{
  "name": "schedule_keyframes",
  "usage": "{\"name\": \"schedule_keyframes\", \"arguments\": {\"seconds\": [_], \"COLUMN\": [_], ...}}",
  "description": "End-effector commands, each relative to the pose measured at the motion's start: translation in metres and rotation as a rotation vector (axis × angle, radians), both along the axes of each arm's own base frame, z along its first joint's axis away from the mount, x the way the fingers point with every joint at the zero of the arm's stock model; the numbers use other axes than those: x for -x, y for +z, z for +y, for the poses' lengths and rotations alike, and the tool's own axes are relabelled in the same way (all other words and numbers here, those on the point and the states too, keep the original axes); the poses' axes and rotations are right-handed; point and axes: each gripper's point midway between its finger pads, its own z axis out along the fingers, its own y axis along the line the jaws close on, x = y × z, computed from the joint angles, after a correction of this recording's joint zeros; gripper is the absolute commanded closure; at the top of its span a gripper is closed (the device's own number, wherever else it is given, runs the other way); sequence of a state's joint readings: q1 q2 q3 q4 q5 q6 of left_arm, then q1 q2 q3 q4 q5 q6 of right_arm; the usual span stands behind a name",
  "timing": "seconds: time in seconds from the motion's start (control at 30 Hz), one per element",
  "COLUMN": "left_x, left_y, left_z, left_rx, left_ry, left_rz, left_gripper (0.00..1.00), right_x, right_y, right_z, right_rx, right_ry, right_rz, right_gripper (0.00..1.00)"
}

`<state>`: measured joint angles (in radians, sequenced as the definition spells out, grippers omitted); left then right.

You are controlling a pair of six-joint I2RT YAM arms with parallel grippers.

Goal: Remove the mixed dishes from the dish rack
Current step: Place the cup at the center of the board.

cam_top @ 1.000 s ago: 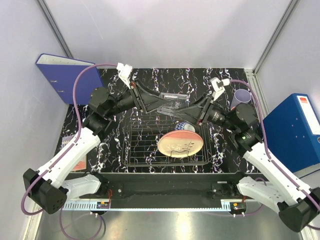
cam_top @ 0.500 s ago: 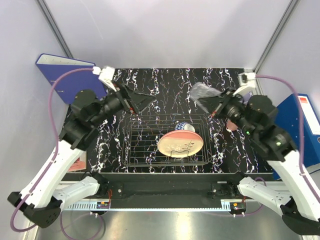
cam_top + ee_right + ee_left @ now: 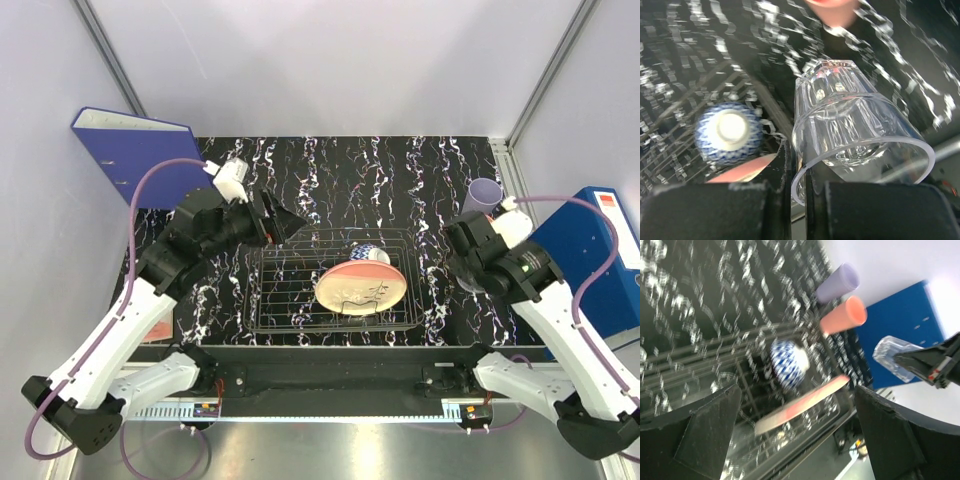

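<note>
- Since a second ago: both grippers were meeting over the far edge of the dish rack [image 3: 280, 292]. Now the right arm has swung out past the rack's right side and the left arm has pulled back to its far-left corner.
- Right gripper [image 3: 796, 171]: clamped on the clear glass [image 3: 855, 135], pinching the rim wall, one finger inside and one outside. The glass is airborne, tilted mouth toward the wrist, right of the rack.
- Left gripper [image 3: 290, 217]: fingers spread wide, nothing between them, hovering over the rack's far-left corner.
- Glass handling, as I judge it: light, rigid, slick and breakable. A one-wall rim pinch can pivot, so set it down gently and upright, no fast swings.
- Left in the rack: large pink plate [image 3: 360, 287] standing tilted on edge at the right end, small blue-and-white patterned bowl [image 3: 368, 255] upturned just behind it.
- Plate is probably the heaviest piece and smooth; take it by the raised rim. Bowl is stiff ceramic; the foot ring or the rim is the handhold.
- Lavender cup [image 3: 485, 193] and pink cup [image 3: 842, 316] are already on the table right of the rack, side by side. They crowd the glass's drop zone, so pick a gap well apart from them.
- Blue binder [image 3: 590, 255] by the right wall limits the right arm's swing; a second binder [image 3: 130, 150] sits far left.
</note>
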<state>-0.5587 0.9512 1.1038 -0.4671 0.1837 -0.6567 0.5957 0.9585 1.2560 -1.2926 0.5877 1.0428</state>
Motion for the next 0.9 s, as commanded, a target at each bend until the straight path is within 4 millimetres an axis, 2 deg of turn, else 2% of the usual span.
{"name": "schedule_keyframes", "arguments": {"seconds": [0.0, 0.03, 0.07, 0.1, 0.17, 0.27, 0.53, 0.6, 0.8, 0.87], "left_x": [0.007, 0.008, 0.01, 0.012, 0.015, 0.019, 0.02, 0.02, 0.015, 0.013], "left_y": [-0.001, -0.004, -0.004, -0.004, -0.006, -0.008, -0.02, -0.021, -0.032, -0.035], "left_z": [0.001, 0.002, 0.002, 0.002, 0.004, 0.007, 0.006, 0.007, 0.006, 0.005], "left_rx": [0.014, 0.012, 0.014, 0.018, 0.013, 0.005, -0.01, -0.014, -0.035, -0.041], "left_ry": [-0.009, -0.01, -0.015, -0.018, -0.022, -0.02, -0.027, -0.025, -0.015, -0.014], "left_rz": [0.011, 0.018, 0.02, 0.017, 0.02, 0.017, 0.046, 0.048, 0.074, 0.084], "left_gripper": [0.01, 0.01, 0.01, 0.01, 0.01, 0.01, 0.01, 0.01, 0.01, 0.01], "right_x": [0.016, 0.008, 0.009, 0.009, 0.001, -0.005, -0.041, -0.047, -0.055, -0.056], "right_y": [-0.024, -0.028, -0.036, -0.048, -0.057, -0.073, -0.107, -0.12, -0.143, -0.15], "right_z": [-0.02, -0.027, -0.02, -0.023, -0.03, -0.039, -0.057, -0.07, -0.083, -0.083], "right_rx": [-0.069, -0.099, -0.14, -0.159, -0.2, -0.174, -0.186, -0.182, -0.167, -0.173], "right_ry": [-0.152, -0.203, -0.155, -0.167, -0.191, -0.216, -0.268, -0.297, -0.311, -0.3], "right_rz": [0.043, 0.04, 0.079, 0.107, 0.121, 0.162, 0.216, 0.242, 0.297, 0.311], "right_gripper": [1.0, 1.0, 1.0, 1.0, 1.0, 1.0, 1.0, 1.0, 1.0, 0.94]}}
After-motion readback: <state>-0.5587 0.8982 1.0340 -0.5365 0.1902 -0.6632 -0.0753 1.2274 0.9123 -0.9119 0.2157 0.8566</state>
